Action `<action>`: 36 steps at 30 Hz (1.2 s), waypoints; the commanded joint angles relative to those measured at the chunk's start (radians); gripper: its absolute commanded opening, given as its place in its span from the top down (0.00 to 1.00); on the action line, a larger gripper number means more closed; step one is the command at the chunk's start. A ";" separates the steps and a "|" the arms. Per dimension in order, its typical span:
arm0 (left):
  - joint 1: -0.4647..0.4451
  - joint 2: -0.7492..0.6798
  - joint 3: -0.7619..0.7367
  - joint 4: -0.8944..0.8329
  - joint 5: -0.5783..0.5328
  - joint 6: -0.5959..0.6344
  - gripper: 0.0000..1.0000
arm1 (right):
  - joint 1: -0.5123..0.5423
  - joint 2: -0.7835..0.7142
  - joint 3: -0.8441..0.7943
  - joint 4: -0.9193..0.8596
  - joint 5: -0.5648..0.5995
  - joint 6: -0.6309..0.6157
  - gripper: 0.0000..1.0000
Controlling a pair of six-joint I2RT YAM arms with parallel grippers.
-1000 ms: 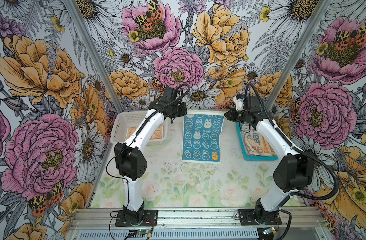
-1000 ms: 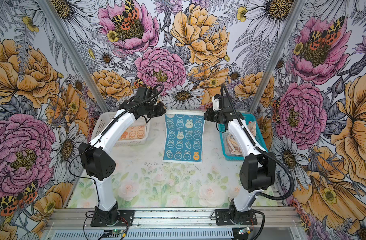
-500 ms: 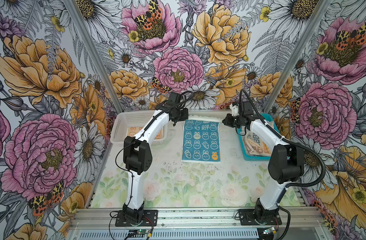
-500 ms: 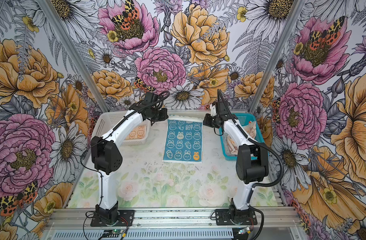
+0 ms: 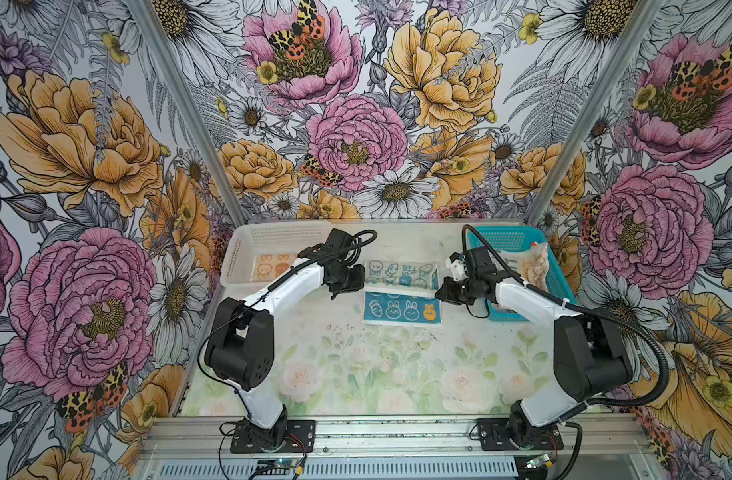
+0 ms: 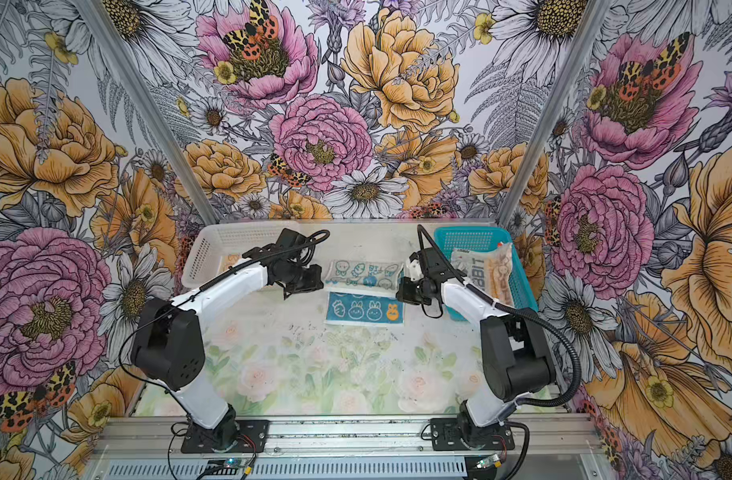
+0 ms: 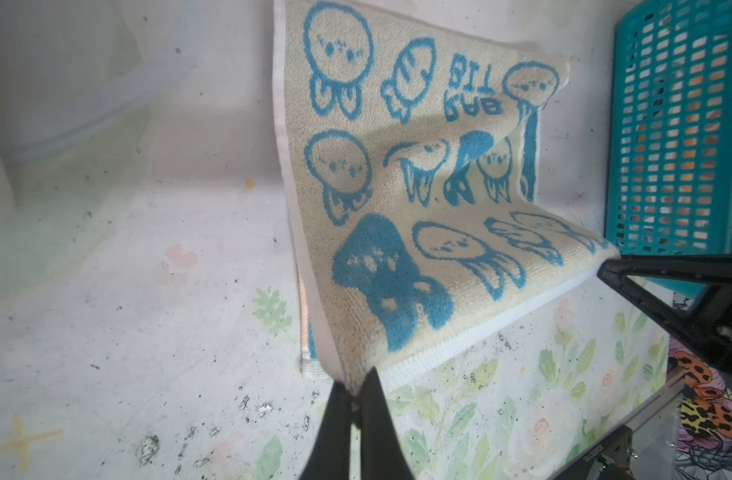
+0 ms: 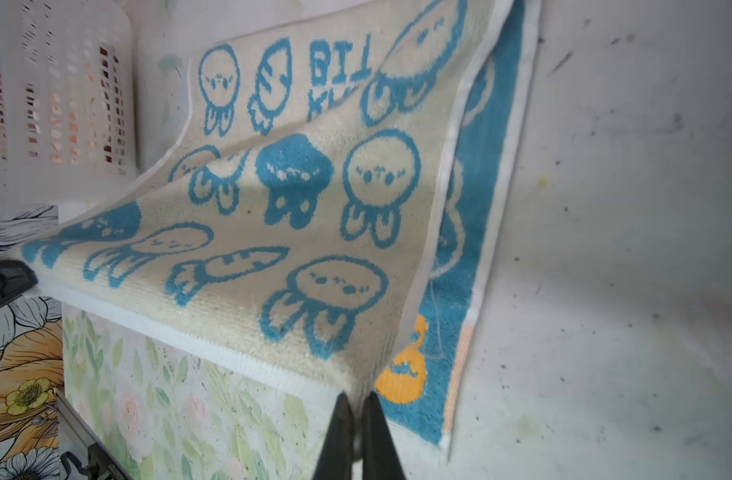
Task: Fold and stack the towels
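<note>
A blue bunny-print towel (image 5: 401,311) lies in the middle of the table in both top views. Its far part is lifted and turned toward the front, so the cream underside (image 5: 399,273) faces up. My left gripper (image 5: 362,286) is shut on the raised edge's left corner, seen close in the left wrist view (image 7: 356,388). My right gripper (image 5: 437,293) is shut on the right corner, seen close in the right wrist view (image 8: 358,399). The raised edge hangs taut between them above the blue half (image 8: 459,266). An orange towel (image 5: 272,266) lies in the white basket. A cream lettered towel (image 6: 486,270) sits in the teal basket.
The white perforated basket (image 5: 248,249) stands at the back left and the teal basket (image 5: 505,241) at the back right, each close beside an arm. The floral table mat (image 5: 376,374) stretches out in front of the towel. Patterned walls close in three sides.
The towel's far part was held up high by both grippers at its far corners. Now both grippers have drawn the far edge down and toward the front, exposing the cream underside.
</note>
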 commanded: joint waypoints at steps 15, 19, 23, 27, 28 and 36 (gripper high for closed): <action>0.069 0.073 0.109 0.056 -0.083 -0.031 1.00 | -0.098 0.035 0.193 -0.109 0.205 -0.015 1.00; 0.107 0.194 0.308 0.026 -0.075 -0.012 1.00 | -0.135 0.129 0.366 -0.127 0.207 -0.020 1.00; 0.134 0.312 0.498 -0.001 -0.063 0.000 1.00 | -0.151 0.243 0.553 -0.157 0.226 -0.039 1.00; 0.143 0.427 0.687 -0.042 -0.074 0.025 1.00 | -0.164 0.334 0.710 -0.175 0.228 -0.050 1.00; 0.146 0.451 0.727 -0.050 -0.073 0.029 1.00 | -0.165 0.352 0.741 -0.180 0.227 -0.055 1.00; 0.168 0.586 0.987 -0.103 -0.049 0.040 1.00 | -0.193 0.448 0.916 -0.201 0.205 -0.106 1.00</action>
